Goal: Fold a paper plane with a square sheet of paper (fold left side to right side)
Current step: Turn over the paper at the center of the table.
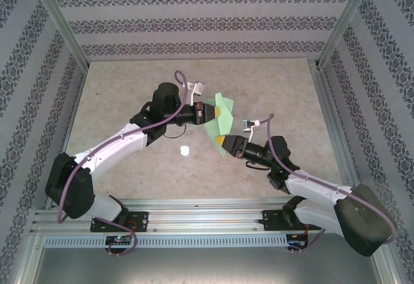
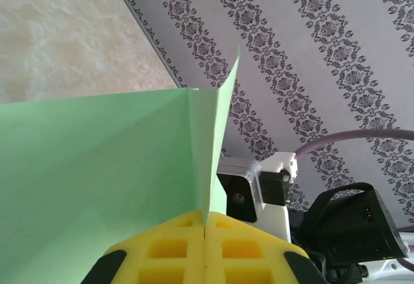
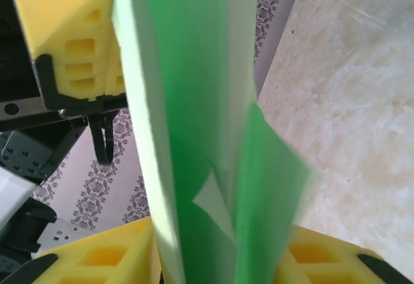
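Paper (image 1: 217,131) pinched in left hand (image 1: 220,111) — maybe right hand (image 1: 223,143).

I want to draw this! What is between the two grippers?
The mint-green sheet of paper spans the gap between the left gripper and the right gripper, best seen in the top view.

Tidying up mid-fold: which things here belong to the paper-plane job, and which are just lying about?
Job: green paper sheet; left fingers pinching it; right fingers either side of it.
Lying about: small white spot on the table, too small to identify.
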Motion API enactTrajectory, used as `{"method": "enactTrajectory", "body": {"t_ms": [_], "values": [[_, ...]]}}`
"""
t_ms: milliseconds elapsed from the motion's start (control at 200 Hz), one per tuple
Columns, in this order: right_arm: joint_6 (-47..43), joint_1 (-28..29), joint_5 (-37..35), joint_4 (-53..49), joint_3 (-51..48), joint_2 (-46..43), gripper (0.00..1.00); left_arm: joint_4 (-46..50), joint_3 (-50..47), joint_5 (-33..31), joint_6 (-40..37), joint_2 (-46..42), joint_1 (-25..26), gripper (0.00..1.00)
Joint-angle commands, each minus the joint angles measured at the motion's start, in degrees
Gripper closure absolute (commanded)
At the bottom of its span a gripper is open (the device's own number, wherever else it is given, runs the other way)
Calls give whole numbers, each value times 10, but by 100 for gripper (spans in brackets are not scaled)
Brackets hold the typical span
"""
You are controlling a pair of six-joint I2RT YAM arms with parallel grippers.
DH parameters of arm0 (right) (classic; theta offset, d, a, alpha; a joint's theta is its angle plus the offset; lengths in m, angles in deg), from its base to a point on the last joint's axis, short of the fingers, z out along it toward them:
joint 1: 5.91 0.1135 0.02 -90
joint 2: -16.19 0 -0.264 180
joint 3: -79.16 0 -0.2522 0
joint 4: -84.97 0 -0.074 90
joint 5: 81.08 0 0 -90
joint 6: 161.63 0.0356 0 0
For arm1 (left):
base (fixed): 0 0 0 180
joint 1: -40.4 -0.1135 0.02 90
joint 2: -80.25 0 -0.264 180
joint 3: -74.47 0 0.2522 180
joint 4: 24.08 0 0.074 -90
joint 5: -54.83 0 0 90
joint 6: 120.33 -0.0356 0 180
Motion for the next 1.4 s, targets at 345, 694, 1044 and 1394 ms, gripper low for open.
{"method": "enactTrajectory", "body": {"t_ms": [345,694,1044,1394], "values": [[-128,2,-54,-295,41,-122,92,43,-3,-15,-25,-67,-36,53],[-314,141,-481,-883,307,-18,97,354,-27,-318,-128,-275,-114,27],[-244,276,-769,-1228,626,419,94,467,-103,-536,-91,-379,-126,17],[-296,300,-695,-1191,732,592,66,476,-118,-525,-96,-369,-148,14]]}}
